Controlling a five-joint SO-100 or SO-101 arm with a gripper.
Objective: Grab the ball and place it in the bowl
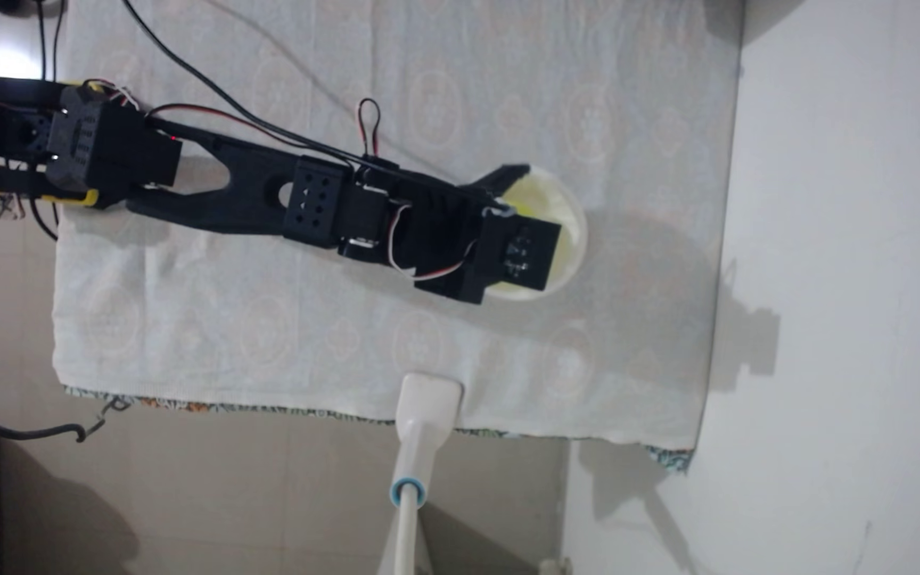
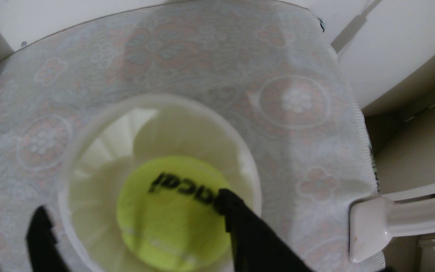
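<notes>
In the wrist view the yellow-green ball with black lettering lies inside the white bowl, toward its near side. My gripper hangs over the bowl and is open. Its left finger stands outside the bowl's left rim, well apart from the ball. The right finger overlaps the ball's right edge. In the fixed view the black arm reaches across the cloth, with the gripper over the bowl. A sliver of the ball shows beside the wrist block, which hides most of the bowl.
A white patterned cloth covers the table. A white clamp on a pole grips the cloth's near edge, also seen as the clamp at the wrist view's right. A white wall borders the table past the bowl. Black cables trail from the arm's base.
</notes>
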